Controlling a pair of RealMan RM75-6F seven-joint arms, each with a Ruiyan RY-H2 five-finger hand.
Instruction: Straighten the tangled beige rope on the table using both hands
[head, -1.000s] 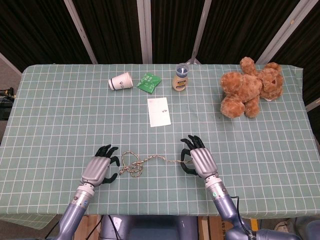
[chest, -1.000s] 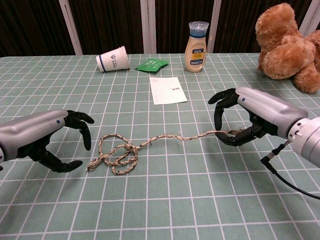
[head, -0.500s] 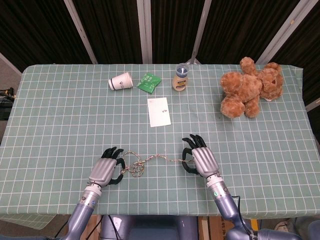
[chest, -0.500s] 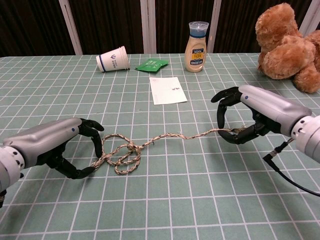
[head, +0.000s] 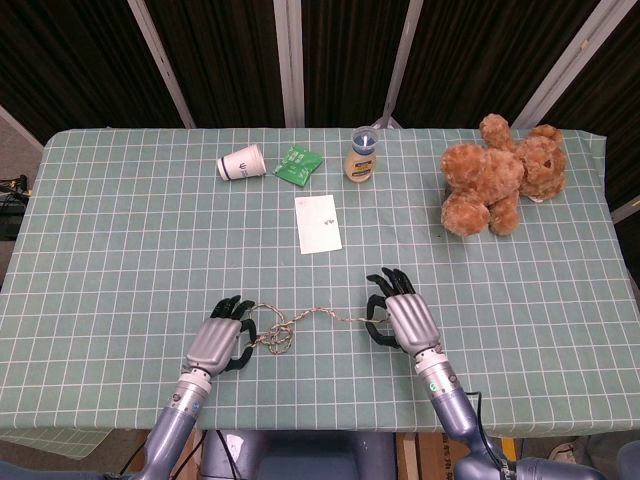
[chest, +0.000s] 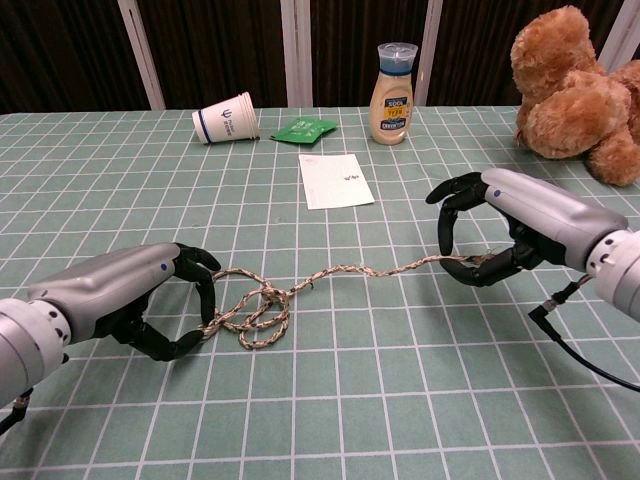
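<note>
The right robot hand (chest: 500, 228) is pinching one end of the rope (chest: 330, 280). The left robot hand (chest: 140, 300) is curling around the other end, just beside the tangled loops lying on the surface (chest: 330, 400) between both hands.

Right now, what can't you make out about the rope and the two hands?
- Left hand: its fingers curl around the rope end; its own fingers hide the contact in both views, so the grip is unclear.
- Right hand: the rope end runs in between thumb and fingers; head view shows only the back of the hand.
- Tangle: which strand crosses over which is too small in head view, overlapped in chest view.
</note>
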